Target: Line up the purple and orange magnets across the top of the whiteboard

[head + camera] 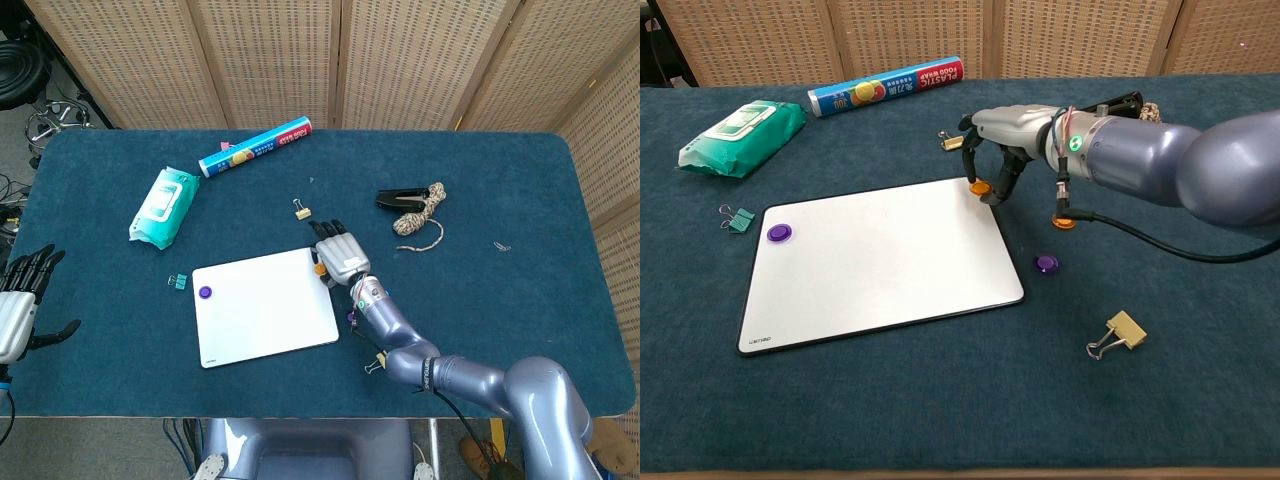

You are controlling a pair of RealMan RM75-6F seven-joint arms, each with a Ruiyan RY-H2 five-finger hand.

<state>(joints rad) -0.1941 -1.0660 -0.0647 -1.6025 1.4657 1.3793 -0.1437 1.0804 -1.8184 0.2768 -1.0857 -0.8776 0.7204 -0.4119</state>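
At the far left of the head view the left hand (18, 305) hovers over the table's left edge, fingers spread and holding nothing. On the table's left part lie a green wipes pack (740, 135) and, nearer the front, a small green clip (737, 217). A blue wrap roll (885, 86) lies at the back.

The whiteboard (880, 265) sits in the middle, tilted a little. A purple magnet (779, 232) rests on it near its top left corner. At the top right corner, the right hand (998, 150) reaches down with its fingers curled around an orange magnet (980, 187); the magnet is pinched between the fingertips (971, 176), right at the board's corner edge. Whether it touches the board cannot be told.

Behind the hand lies a tan clip (952, 142). Right of the board, on the cloth, a second purple magnet (1045, 263) lies just beside its right edge, and a second orange magnet (1065, 221) lies further back, under the forearm. A larger tan clip (1118, 333) lies near the front. A coil of twine (418, 213) with a black clip (396, 198) lies at the back right.
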